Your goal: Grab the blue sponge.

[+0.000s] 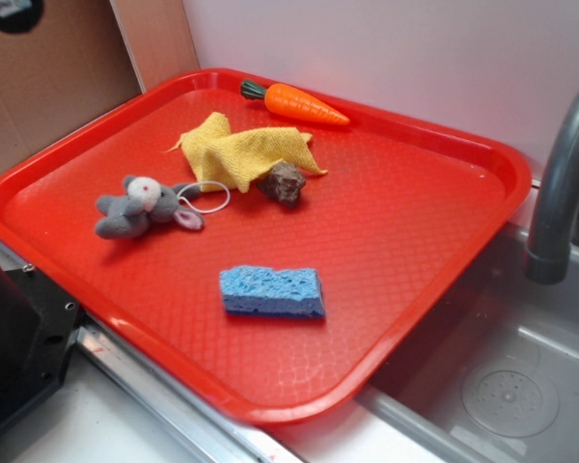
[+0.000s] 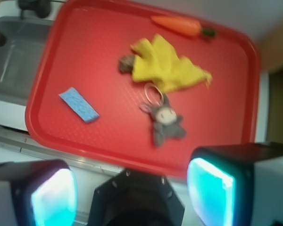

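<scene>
On the red tray, toward its near edge in the exterior view, lies the blue sponge: a light-blue rectangular block with pitted, porous faces, flat on the tray and apart from everything else. Farther back sit a grey plush mouse, a yellow cloth, a small brown lump touching the cloth, and a toy carrot. Seen from the wrist view, the tool hangs above the tray's edge, fingers spread wide, holding nothing.
</scene>
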`<state>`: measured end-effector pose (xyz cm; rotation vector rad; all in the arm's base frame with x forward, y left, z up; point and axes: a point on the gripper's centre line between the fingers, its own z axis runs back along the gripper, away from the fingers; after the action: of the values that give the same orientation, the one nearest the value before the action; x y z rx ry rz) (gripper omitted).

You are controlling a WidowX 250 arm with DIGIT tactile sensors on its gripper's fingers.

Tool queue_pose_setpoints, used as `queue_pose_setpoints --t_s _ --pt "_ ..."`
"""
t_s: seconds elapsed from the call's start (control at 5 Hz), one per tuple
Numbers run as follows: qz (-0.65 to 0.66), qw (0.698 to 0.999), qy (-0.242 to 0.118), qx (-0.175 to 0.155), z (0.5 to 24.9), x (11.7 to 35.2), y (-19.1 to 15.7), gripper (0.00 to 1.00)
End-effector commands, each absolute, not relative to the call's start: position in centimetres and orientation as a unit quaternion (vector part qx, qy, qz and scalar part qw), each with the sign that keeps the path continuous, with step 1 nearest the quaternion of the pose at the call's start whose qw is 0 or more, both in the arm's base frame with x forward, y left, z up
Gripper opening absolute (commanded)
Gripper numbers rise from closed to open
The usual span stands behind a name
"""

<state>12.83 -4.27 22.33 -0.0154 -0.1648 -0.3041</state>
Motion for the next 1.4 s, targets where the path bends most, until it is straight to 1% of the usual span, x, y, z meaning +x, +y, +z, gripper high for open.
queue_pose_setpoints --t_s 0.0,0.2,0.4,0.6,0.8,1.0,1.2 --pt "-0.325 0.939 -0.105 -0.044 20.2 15.8 -7.6 1.0" --pt "-0.344 0.932 -0.101 -0.051 18.7 16.3 -9.6 1.0" --pt "-0.339 0.934 -0.104 -0.052 17.0 16.1 -11.7 1.0" --pt "-0.312 0.944 -0.1 -0.038 15.2 15.9 -12.9 1.0" --pt "-0.266 0.959 -0.097 -0.011 12.3 16.2 -13.1 1.0" --pt "-0.257 0.962 -0.097 -0.002 10.1 16.6 -12.9 1.0" --pt "-0.276 0.956 -0.098 0.012 7.3 17.4 -12.7 1.0"
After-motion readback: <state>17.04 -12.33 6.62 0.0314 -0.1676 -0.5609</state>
